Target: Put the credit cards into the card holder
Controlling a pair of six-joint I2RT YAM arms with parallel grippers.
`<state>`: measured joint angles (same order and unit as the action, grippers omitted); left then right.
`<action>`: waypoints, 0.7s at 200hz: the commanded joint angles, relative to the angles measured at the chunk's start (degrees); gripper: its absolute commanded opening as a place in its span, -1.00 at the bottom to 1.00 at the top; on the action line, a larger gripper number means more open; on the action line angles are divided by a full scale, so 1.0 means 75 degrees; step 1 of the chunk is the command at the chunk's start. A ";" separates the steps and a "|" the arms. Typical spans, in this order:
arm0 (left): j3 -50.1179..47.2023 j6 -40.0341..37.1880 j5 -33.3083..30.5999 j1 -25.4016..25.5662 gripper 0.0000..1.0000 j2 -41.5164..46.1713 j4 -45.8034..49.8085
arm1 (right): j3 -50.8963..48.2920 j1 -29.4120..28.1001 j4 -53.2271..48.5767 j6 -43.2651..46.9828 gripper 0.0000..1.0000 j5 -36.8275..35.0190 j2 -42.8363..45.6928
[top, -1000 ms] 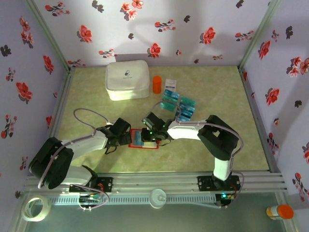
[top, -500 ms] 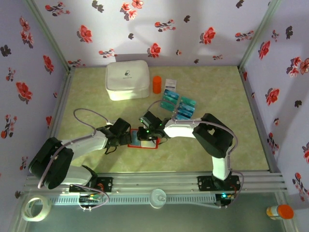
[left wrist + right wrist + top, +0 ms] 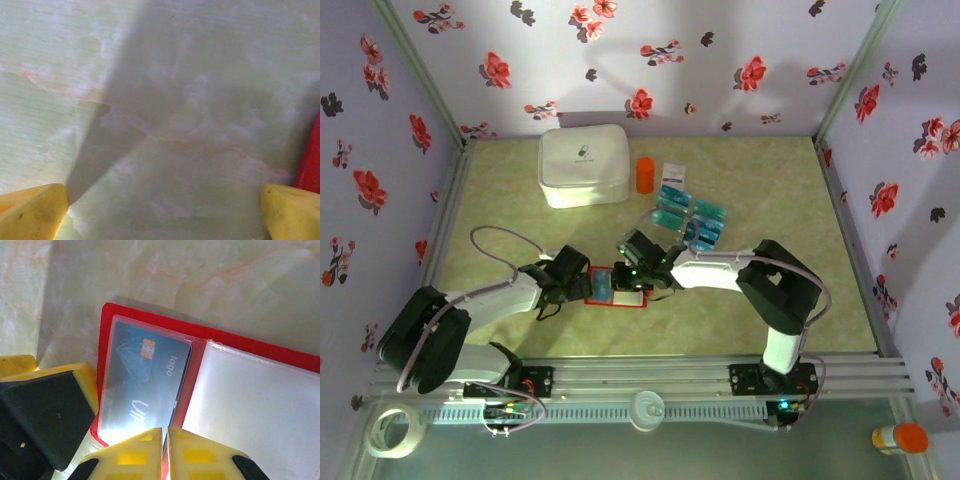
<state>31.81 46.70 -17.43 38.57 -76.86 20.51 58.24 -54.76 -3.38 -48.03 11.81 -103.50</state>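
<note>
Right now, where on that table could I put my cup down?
Bare table lies right of the credit cards, up to the wall, and left of the white case. The middle is crowded: the card holder, with left end effector and right end effector at it.

The left claw (image 3: 162,215) is seen spread wide over marbled tabletop (image 3: 175,100), a red card holder (image 3: 311,160) edge just beside one of its yellow fingertips (image 3: 292,210).

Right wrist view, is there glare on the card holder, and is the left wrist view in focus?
Right wrist view: strong glare on the clear pockets of the card holder, the right one washed nearly white, yet the credit card in the left pocket stays legible. Left wrist view: soft and blurry, with a broad grey shadow slanting across the table.
</note>
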 commanded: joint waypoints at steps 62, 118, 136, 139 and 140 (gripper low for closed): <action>-0.0316 0.0263 0.0265 -0.0062 1.00 -0.0138 -0.0188 | 0.0216 0.0008 0.0152 -0.0109 -0.81 -0.0043 -0.0465; -0.0328 0.0255 0.0262 -0.0065 1.00 -0.0147 -0.0236 | 0.0418 0.0002 -0.0244 -0.0032 -0.82 -0.0052 -0.0715; -0.0328 0.0259 0.0262 -0.0063 1.00 -0.0147 -0.0248 | 0.0543 0.0001 -0.0392 0.0027 -0.82 -0.0025 -0.0805; -0.0328 0.0265 0.0266 -0.0062 1.00 -0.0151 -0.0240 | 0.0552 0.0001 -0.0402 0.0038 -0.82 -0.0009 -0.0818; -0.0328 0.0265 0.0270 -0.0065 1.00 -0.0149 -0.0245 | 0.0560 0.0001 -0.0410 0.0039 -0.82 -0.0007 -0.0827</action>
<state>31.70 46.92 -17.61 38.57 -76.86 20.21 60.38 -54.76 -3.49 -48.45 11.97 -107.70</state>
